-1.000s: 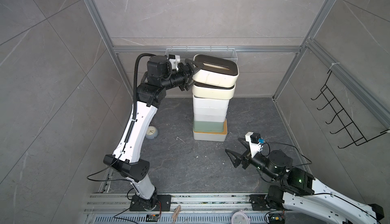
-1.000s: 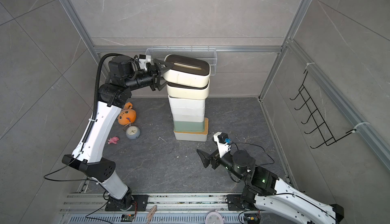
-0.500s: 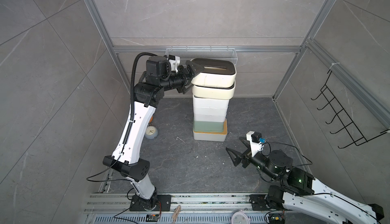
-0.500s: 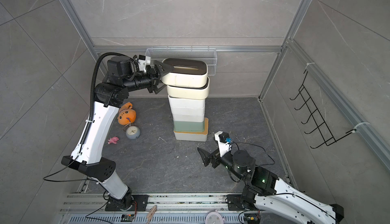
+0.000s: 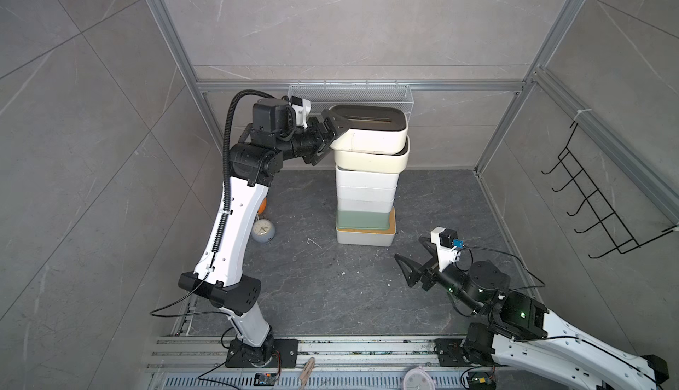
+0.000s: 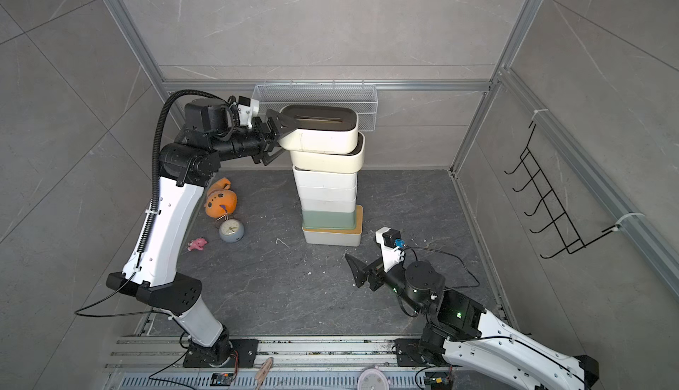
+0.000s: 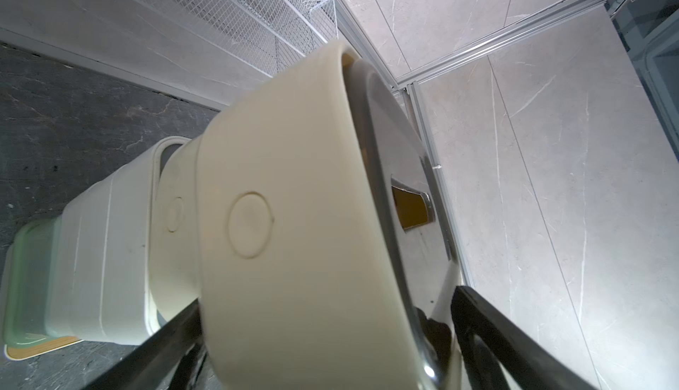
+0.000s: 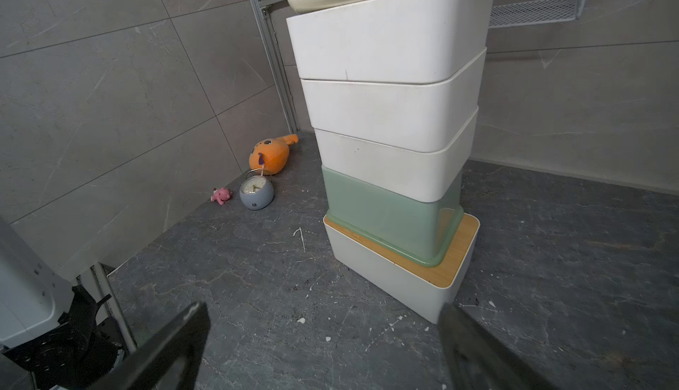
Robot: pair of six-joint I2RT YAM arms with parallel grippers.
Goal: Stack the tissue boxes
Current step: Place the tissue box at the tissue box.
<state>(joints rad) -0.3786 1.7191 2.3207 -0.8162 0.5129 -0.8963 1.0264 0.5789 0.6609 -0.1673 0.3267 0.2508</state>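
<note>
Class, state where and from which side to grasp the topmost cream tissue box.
Take the top cream box by its short end, from the left gripper side, jaws over lid and underside: that end is exposed and likely thin enough.

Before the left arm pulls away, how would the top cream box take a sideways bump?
The top cream box is probably rigid: its walls hold shape. It likely slides or tips: it sits slightly offset on the cream box below, atop a tall, narrow stack. Its glossy lid looks slippery.

White-shelled left arm (image 5: pixel 235 223) and right arm (image 5: pixel 588 351), with black joints, thin black cables and a ribbed black hose (image 5: pixel 226 138) on the left.
</note>
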